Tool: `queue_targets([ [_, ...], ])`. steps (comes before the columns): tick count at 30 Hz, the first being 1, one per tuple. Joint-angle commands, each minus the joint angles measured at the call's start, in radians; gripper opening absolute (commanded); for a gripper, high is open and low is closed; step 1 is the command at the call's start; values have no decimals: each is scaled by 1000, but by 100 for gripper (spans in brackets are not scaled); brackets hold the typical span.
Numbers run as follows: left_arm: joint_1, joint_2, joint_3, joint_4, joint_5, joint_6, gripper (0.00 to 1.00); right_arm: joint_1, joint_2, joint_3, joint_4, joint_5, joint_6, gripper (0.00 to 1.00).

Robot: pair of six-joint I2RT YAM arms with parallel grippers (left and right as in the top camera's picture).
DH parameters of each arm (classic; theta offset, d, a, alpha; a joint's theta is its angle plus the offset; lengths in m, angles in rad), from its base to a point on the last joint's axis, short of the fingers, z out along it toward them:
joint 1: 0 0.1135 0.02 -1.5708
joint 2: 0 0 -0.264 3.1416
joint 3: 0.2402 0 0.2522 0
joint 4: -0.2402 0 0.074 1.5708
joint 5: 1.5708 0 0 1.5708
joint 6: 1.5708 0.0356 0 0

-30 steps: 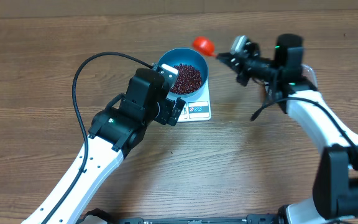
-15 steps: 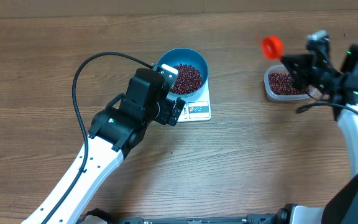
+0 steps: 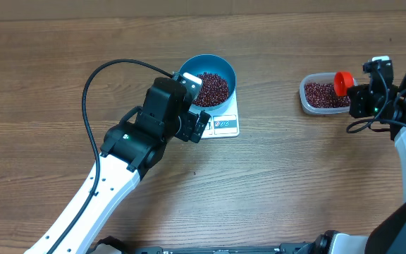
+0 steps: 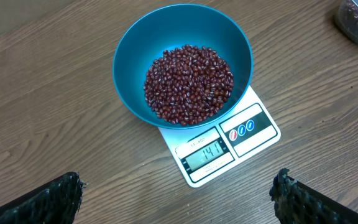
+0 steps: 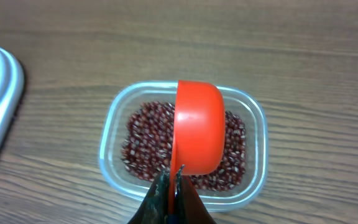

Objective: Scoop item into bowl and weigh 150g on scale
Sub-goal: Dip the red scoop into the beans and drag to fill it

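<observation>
- My left jaws stand wide open and hold nothing; their dark fingertips (image 4: 55, 199) show in the lower corners of the left wrist view, on the near side of the scale and apart from it.
- The round, deep blue bowl (image 4: 129, 68) sits on the small flat white rectangular kitchen scale (image 4: 253, 134), at the middle of the wooden tabletop (image 3: 273, 183) towards its far edge.
- A loose heap of small dark red-brown beans (image 4: 188, 81) lies in the bottom of the bowl, well below the rim.
- The scale's display (image 4: 205, 151) reads 141, on the strip of the scale not covered by the bowl.
- My right jaws are closed on the thin handle of a bright red-orange plastic scoop (image 5: 199, 134).
- The scoop hangs over a clear rounded-rectangular plastic tub (image 5: 114, 118) with its rounded underside towards the wrist camera; I cannot tell whether it touches the contents.
- The tub stands near the tabletop's right edge, well apart from the scale, and holds more of the same beans.
</observation>
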Motion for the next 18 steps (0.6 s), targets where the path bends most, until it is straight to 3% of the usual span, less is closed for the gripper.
queue_targets([
  [1, 2, -19, 2, 3, 9, 8, 100, 3, 56, 5, 2, 32, -44, 4],
  [9, 2, -19, 2, 3, 9, 8, 100, 3, 157, 5, 2, 4, -43, 4],
  [18, 2, -19, 2, 3, 9, 8, 99, 4, 202, 5, -72, -171, -39, 4],
])
